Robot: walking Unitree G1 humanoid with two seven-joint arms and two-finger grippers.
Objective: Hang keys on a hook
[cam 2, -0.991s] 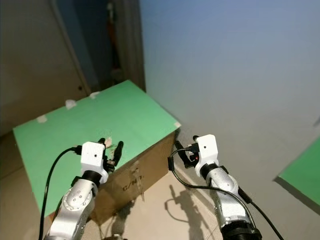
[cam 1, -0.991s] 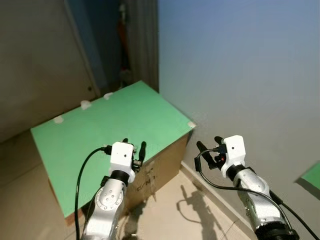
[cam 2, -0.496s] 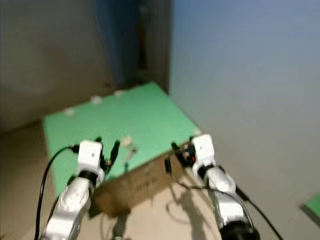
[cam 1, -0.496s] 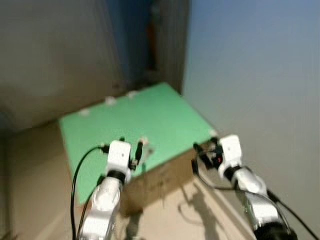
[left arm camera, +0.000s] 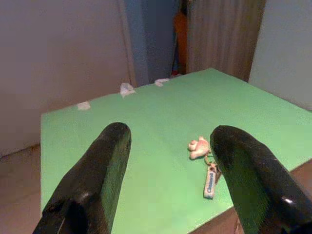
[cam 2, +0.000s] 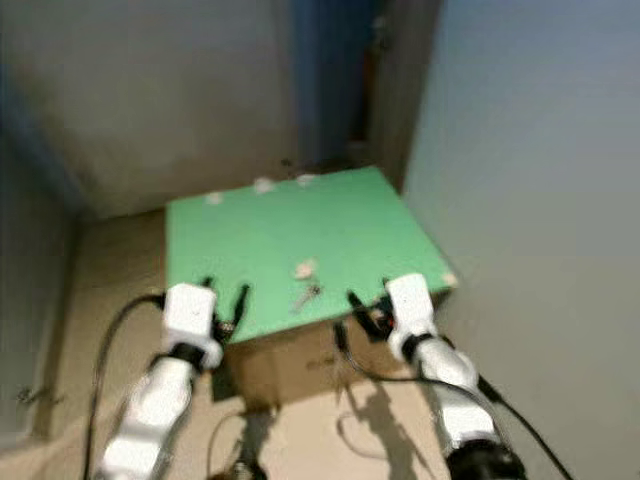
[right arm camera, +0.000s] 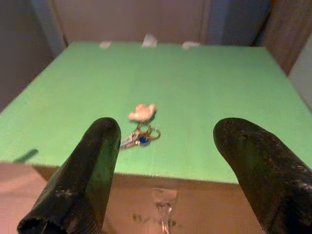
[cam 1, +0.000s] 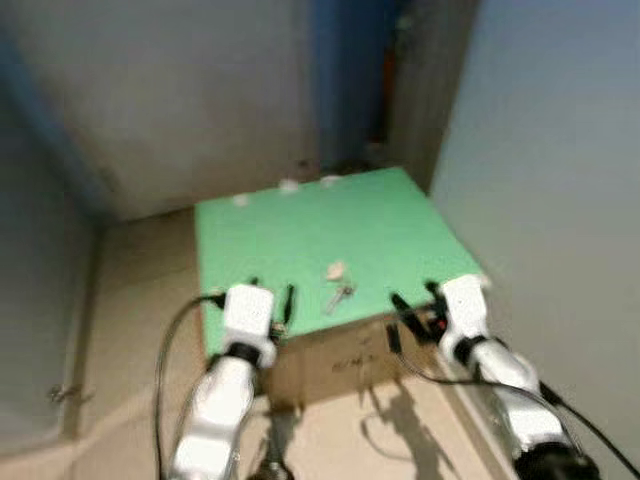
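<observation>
Left eye view, blurred: I see a cardboard box with a flat green top (cam 1: 300,240) standing on a beige floor (cam 1: 140,260), in a corner between a grey wall and a pale blue wall. The bunch of keys with a small pink plush charm (cam 1: 338,285) lies on the green top, toward the near edge, roughly midway between my two arms. Left gripper (cam 1: 270,302) hovers at the near left edge of the box, right gripper (cam 1: 412,302) at the near right edge. Neither touches the keys.

Right eye view: same layout. Three small white scraps (cam 2: 262,185) sit along the far edge of the green top. Keys (cam 2: 305,283) are well apart from those scraps.

Left wrist view: the two black fingers (left arm camera: 95,185) are spread wide with nothing between them. Past them, the keys (left arm camera: 207,163) lie flat on the green top; pink charm at one end, a gold ring, then a white tag with blue lettering pointing to the near edge.

Right wrist view: black fingers (right arm camera: 83,180) also spread wide, holding nothing. Keys (right arm camera: 140,127) show between them on the green top: pink charm farther away, gold rings joined to it, silver key blades and a blue spot nearer. Brown cardboard side (right arm camera: 161,204) of the box shows below the near edge.
</observation>
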